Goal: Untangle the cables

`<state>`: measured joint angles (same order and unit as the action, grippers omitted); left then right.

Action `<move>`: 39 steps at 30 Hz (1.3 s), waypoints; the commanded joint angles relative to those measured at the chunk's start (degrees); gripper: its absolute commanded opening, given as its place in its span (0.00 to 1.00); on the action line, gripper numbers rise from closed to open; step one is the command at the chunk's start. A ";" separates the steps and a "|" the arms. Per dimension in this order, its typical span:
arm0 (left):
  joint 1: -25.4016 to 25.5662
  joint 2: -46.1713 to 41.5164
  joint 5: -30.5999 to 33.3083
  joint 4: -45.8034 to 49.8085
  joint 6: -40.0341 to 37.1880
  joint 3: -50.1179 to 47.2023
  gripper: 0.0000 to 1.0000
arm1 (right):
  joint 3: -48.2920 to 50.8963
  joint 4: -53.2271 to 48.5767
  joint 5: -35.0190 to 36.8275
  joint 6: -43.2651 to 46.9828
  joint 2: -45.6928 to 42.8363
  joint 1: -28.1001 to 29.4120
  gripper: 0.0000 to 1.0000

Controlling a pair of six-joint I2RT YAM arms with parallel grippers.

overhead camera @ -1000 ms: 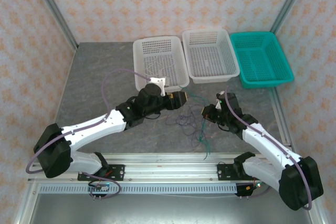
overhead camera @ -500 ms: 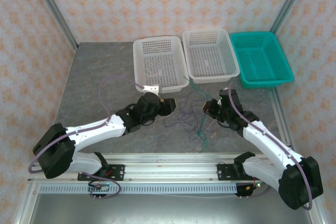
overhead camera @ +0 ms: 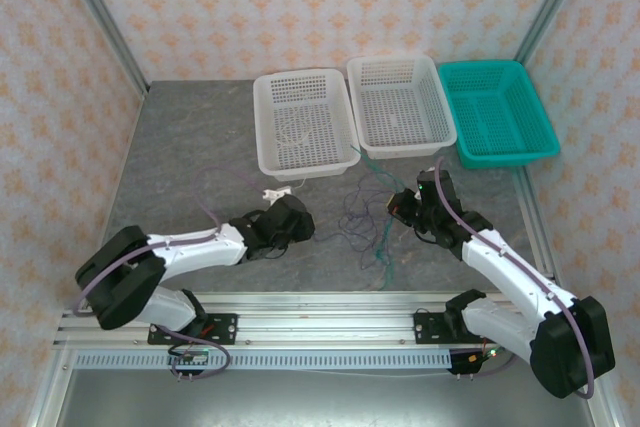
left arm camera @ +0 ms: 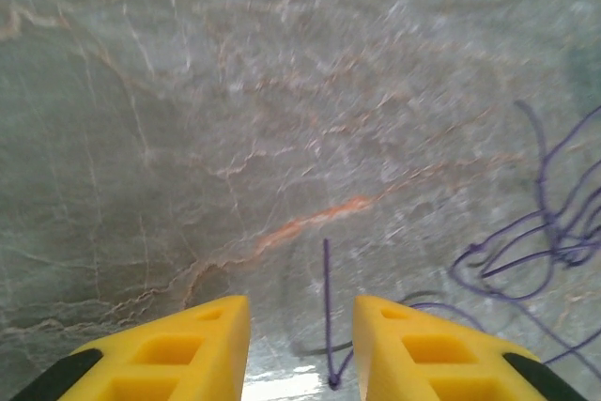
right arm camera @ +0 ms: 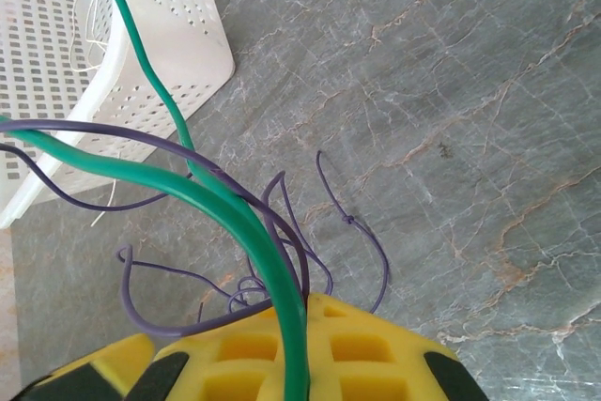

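Note:
A loose tangle of purple cables point(overhead camera: 355, 222) lies on the grey table between the arms, with a green cable point(overhead camera: 383, 247) running through it. My right gripper point(overhead camera: 398, 205) is shut on the green cable point(right arm camera: 216, 204) and a purple cable point(right arm camera: 141, 326), which arch up out of its fingers point(right arm camera: 376, 354). My left gripper point(overhead camera: 305, 219) is low over the table at the tangle's left edge. Its jaws stand apart, and a purple cable end point(left arm camera: 327, 298) lies between the yellow fingers point(left arm camera: 197, 345), touching neither. Thin white wire point(overhead camera: 295, 132) rests in the left white basket.
Three baskets line the back: a white basket point(overhead camera: 305, 169), a second white basket point(overhead camera: 402, 150) and a teal basket point(overhead camera: 505, 157). The left white basket's corner point(right arm camera: 178, 35) stands close behind the held cables. Bare marbled table point(overhead camera: 180, 167) stretches to the left.
My left gripper has come back from the white basket's front edge, dropped to the table by the purple tangle, and narrowed its jaws. The right gripper shifted slightly, still gripping.

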<state>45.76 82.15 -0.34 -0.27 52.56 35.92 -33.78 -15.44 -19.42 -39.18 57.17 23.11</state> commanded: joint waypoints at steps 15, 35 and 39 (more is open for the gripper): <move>1.31 10.23 -3.99 -6.51 3.70 3.21 0.34 | 0.47 -0.40 2.84 -0.16 -1.07 0.22 0.00; 3.04 11.45 -3.49 -3.30 4.81 5.12 0.22 | 1.15 -0.84 3.97 -0.45 -2.19 0.25 0.00; 3.11 10.73 -3.14 -2.56 4.88 5.47 0.06 | 1.62 -1.02 5.45 -1.14 -3.00 0.18 0.00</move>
<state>48.66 93.23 -4.67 -5.13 56.75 40.14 -32.97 -15.86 -16.62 -39.35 55.53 23.11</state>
